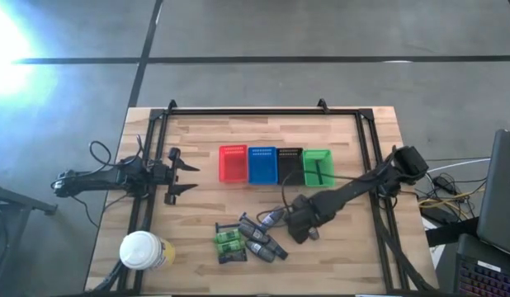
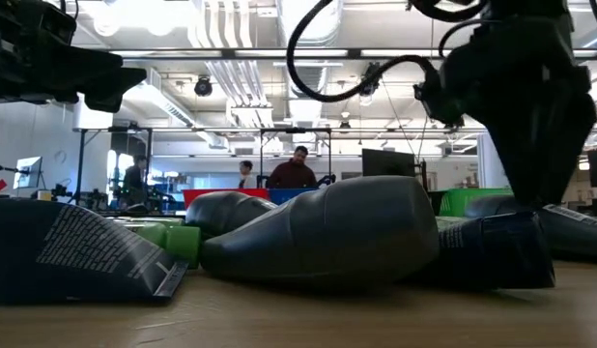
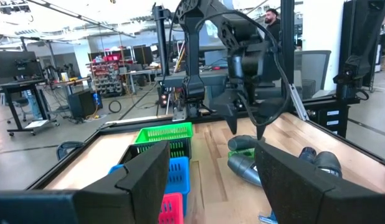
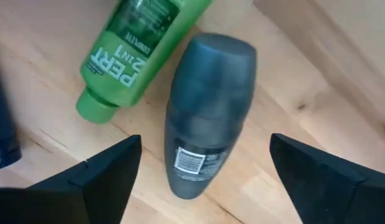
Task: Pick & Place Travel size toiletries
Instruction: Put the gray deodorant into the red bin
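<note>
The travel size toiletries (image 1: 251,239) lie in a loose pile on the near middle of the table: grey oval bottles, green packets and dark blue-purple sticks. My right gripper (image 1: 295,229) hovers open at the pile's right edge. In the right wrist view its fingers (image 4: 105,168) stand apart on either side of a grey oval bottle (image 4: 208,112) that lies on its side, without touching it. A green bottle (image 4: 139,50) lies beside that one. My left gripper (image 1: 186,175) waits open at the table's left, well clear of the pile.
Red (image 1: 233,165), blue (image 1: 262,165), black (image 1: 290,165) and green (image 1: 318,167) baskets stand in a row at the table's middle, beyond the pile. A white-lidded yellowish container (image 1: 144,250) stands at the near left corner. People show in the room behind (image 2: 297,172).
</note>
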Controlling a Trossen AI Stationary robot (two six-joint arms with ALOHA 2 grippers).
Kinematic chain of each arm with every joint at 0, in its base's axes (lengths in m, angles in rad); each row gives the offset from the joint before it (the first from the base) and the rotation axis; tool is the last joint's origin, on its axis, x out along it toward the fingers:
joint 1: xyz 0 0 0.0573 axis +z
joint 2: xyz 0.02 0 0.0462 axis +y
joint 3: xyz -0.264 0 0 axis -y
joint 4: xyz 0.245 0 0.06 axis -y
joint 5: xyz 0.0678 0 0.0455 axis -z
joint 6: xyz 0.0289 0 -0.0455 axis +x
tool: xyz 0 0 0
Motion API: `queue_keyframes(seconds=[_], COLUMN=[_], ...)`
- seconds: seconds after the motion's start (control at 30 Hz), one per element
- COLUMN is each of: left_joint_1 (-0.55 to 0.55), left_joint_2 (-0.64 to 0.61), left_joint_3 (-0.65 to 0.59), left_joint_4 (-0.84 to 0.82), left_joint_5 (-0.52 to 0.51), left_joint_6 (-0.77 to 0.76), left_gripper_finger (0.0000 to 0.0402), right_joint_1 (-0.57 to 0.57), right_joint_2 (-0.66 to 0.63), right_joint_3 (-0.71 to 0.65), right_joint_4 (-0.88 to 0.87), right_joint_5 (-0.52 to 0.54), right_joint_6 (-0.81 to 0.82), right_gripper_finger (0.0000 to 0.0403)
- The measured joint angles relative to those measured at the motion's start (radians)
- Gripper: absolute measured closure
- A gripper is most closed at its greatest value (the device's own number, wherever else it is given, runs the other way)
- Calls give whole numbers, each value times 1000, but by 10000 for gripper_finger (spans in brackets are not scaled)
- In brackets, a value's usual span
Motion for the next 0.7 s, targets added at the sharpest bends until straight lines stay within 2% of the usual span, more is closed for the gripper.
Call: queue_keyframes(seconds=[0.13, 0.23, 0.33, 0.47, 0.7], left_joint_1=[0, 0, 0, 0, 0], left_joint_2=[0, 0, 0, 0, 0], left_joint_3=[0, 0, 0, 0, 0], left_joint_4=[0, 0, 0, 0, 0], left_joint_5=[0, 0, 0, 0, 0], left_joint_6=[0, 0, 0, 0, 0], left_gripper_finger=[161, 161, 161, 161, 161], right_joint_1=[-9, -22, -33, -38, -45], right_joint_2=[5, 5, -1, -7, -58], right_joint_3=[-85, -140, -163, -165, -137], right_joint_4=[122, 169, 177, 164, 165], right_joint_5=[-4, -5, -21, -40, -29], right_joint_6=[40, 79, 82, 57, 69], right_gripper_finger=[49, 70, 112, 195, 200])
